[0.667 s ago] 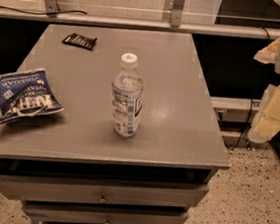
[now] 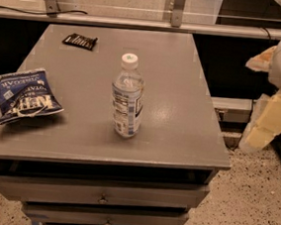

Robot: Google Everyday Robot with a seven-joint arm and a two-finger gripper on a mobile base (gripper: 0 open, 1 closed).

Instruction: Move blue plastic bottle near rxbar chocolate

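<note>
The blue plastic bottle (image 2: 127, 96) stands upright near the middle of the grey table (image 2: 180, 113), with a white cap and a white-and-blue label. The rxbar chocolate (image 2: 80, 41) lies flat at the table's far left, in a dark wrapper with white lettering, well apart from the bottle. My gripper (image 2: 271, 122) hangs off the table's right edge with the cream and white arm parts, far from both objects and holding nothing I can see.
A blue crinkled chip bag (image 2: 23, 97) lies at the table's left edge. Drawers (image 2: 102, 198) sit below the tabletop. A rail and metal posts (image 2: 178, 8) run behind the table. Speckled floor lies to the right.
</note>
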